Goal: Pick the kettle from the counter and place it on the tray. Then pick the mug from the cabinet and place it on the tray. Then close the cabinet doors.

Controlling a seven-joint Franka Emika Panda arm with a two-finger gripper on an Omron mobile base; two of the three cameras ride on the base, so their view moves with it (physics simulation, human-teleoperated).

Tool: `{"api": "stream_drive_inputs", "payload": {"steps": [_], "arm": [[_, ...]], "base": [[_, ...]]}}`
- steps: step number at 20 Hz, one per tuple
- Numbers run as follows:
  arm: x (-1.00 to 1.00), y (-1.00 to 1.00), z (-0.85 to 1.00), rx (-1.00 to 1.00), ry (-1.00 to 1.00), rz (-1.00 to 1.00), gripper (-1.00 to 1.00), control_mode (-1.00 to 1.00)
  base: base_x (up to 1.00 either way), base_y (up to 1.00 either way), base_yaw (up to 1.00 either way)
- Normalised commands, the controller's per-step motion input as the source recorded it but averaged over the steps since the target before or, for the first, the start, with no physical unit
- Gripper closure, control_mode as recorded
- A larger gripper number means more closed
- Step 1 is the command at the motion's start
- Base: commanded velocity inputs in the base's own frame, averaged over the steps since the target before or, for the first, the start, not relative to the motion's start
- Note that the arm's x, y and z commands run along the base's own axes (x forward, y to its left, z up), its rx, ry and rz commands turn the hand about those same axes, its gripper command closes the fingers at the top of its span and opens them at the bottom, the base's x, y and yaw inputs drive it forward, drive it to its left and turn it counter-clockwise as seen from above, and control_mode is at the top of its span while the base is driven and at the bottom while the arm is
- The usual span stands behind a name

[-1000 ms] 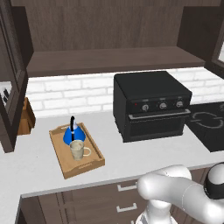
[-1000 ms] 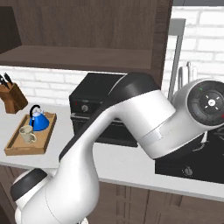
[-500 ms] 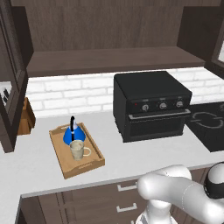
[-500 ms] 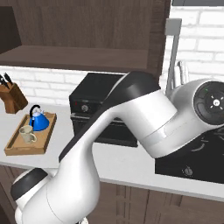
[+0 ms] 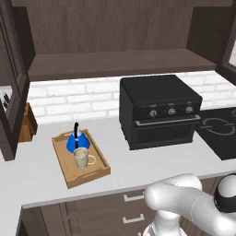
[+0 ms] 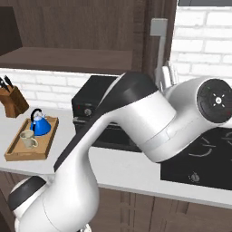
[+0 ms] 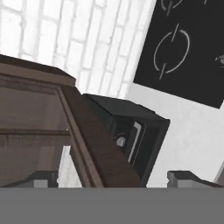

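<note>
While the arm swings high on the right, the left base view shows the first two jobs apparently done: the kettle [image 5: 74, 141] and the mug [image 5: 81, 158] both stand in the tray [image 5: 99, 172], kettle behind, mug in front, close together. The tray lies on the counter [image 5: 133, 161] to the left of the black oven [image 5: 159, 110]. Above, the cabinet [image 5: 110, 41] is open with its shelf bare, and a left door [image 5: 14, 83] hangs out wide at the frame's edge.

From the right base view, the big white arm crosses most of the picture, rising toward the right door [image 6: 156, 50], whose silver bar handle [image 6: 158, 34] sits just above the wrist. The tray with kettle and mug sits far off to the left beside the knife block [image 6: 11, 100], well apart from the arm.

Looking along the hand view, the gripper [image 7: 117, 178] has its two tips set as wide as they go, with nothing between them but the brown frame of the door [image 7: 94, 144] passing close in front. The oven and the hob [image 7: 183, 48] lie beyond it.

My worry is the door: only its edge lies near the tips, so a push there could slide off the frame or bump the glass panel. A wide swing of the elbow might also catch the oven top. The left door is still to shut, too.
</note>
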Motion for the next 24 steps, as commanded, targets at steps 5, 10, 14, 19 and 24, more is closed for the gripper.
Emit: {"api": "stream_drive_inputs", "payload": {"steps": [5,10,14,19,24], "arm": [[0.11,0.5,0.0,0.0,-0.01,0.16,-1.0,-1.0],[0.26,0.58,-0.03,0.0,-0.04,0.15,-1.0,-1.0],[0.43,0.6,-0.04,0.0,-0.07,0.14,-1.0,-1.0],[0.6,0.58,-0.09,0.0,-0.09,0.1,-1.0,-1.0],[0.73,0.56,-0.14,0.0,-0.11,0.07,-1.0,-1.0]], "base": [[0.0,0.0,0.0],[0.0,0.0,0.0],[0.0,0.0,0.0],[0.0,0.0,0.0],[0.0,0.0,0.0]]}}
